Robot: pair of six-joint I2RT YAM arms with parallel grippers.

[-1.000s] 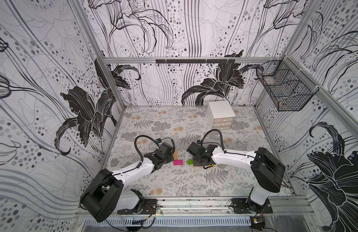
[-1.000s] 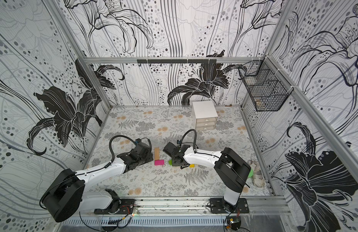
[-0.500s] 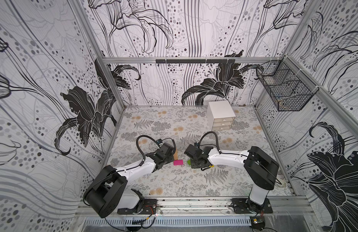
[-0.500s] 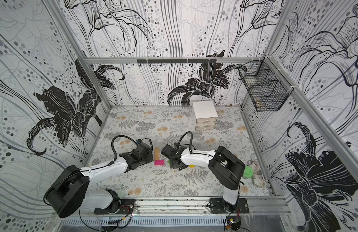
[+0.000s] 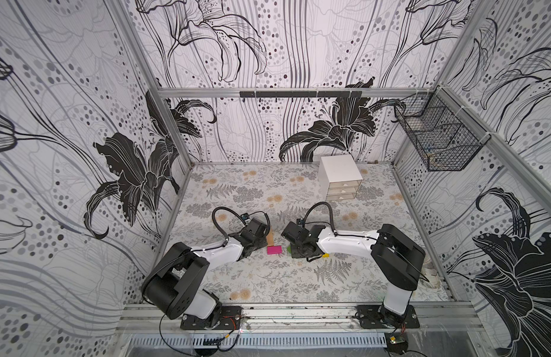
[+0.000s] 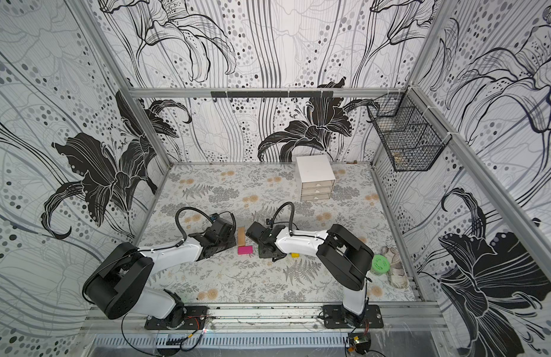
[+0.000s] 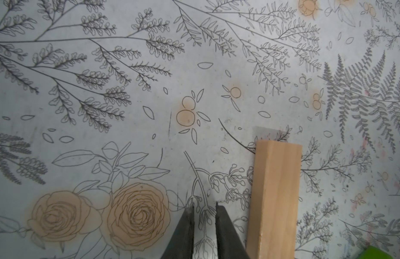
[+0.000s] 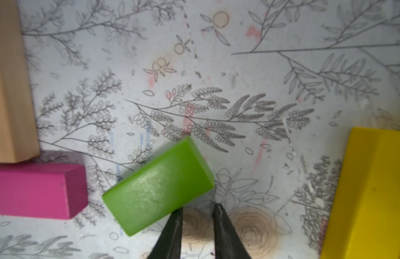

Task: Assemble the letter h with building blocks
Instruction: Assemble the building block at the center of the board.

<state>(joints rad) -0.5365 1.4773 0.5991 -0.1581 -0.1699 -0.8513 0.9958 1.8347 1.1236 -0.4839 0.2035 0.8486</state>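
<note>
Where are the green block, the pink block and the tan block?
green block (image 8: 157,186), right wrist view, centre of its top face
pink block (image 8: 32,192), right wrist view, middle of its large face
tan block (image 7: 275,201), left wrist view, middle of its top face

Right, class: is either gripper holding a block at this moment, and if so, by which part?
Nothing is held. The left gripper is empty beside the tan block; the right gripper is empty beside the green block.

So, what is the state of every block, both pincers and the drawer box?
Tan block: lying flat, not held.
Pink block: lying flat by the tan block's end.
Green block: flat, skewed, apart from pink.
Yellow block: flat, not held.
Left pincer: shut, empty.
Right pincer: shut, empty, beside green block.
Drawer box: drawers closed.
</note>
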